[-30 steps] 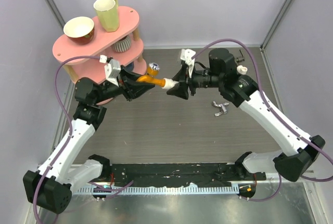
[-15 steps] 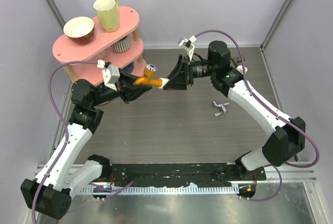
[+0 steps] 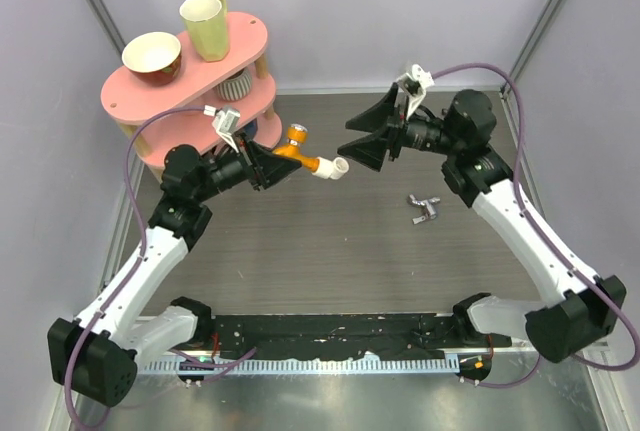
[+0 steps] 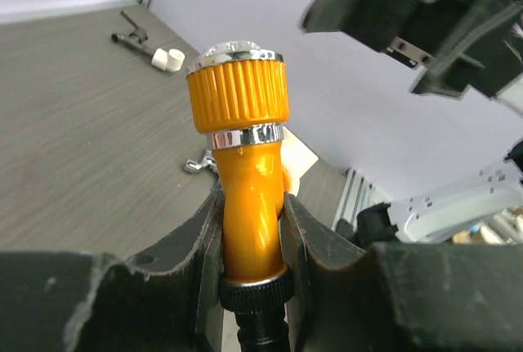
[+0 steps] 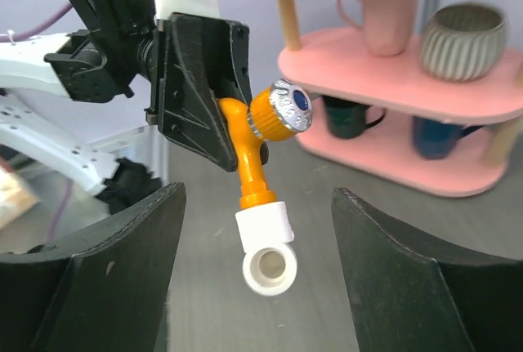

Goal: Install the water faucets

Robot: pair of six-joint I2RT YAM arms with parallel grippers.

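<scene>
Seen from above, the left hand (image 3: 276, 159) is clamped on the tail end of the orange tap (image 3: 302, 154) and holds it in the air above the bench (image 3: 300, 261), just in front of the pink shelf stand (image 3: 150, 91). The tap's silvery knob (image 3: 296, 133) points toward the back, and the white fitting (image 3: 333, 168) sits on the tap's free end, aimed at the other arm. The right hand (image 3: 356, 141) faces it with its fingers spread and nothing between them, its tips near the fitting but apart from it. A yellow-green cup (image 3: 205, 26) and a bowl (image 3: 152, 54) stand on the stand's top tier, and a small silver tap piece (image 3: 425, 209) lies on the bench beside the right arm. In the left wrist view the tap stands upright between two dark fingers (image 4: 192, 246) that press on both sides of its orange neck, with the ribbed collar and silvery cap above them. Far back on the bench lies a dark tap piece with a white end (image 4: 155, 50). The right hand's dark parts fill the upper right corner, clear of the tap. In the right wrist view that hand's own fingers (image 5: 98, 278) sit at the two lower corners, wide apart. The tap hangs tilted beyond the gap, touching neither finger, with the fitting lowest and its round opening toward the camera. The left hand's black jaws grip the tap's upper end. Behind, a pink mug (image 5: 384, 17) and a ribbed grey bowl (image 5: 462, 37) stand on the shelf stand's middle tier.
</scene>
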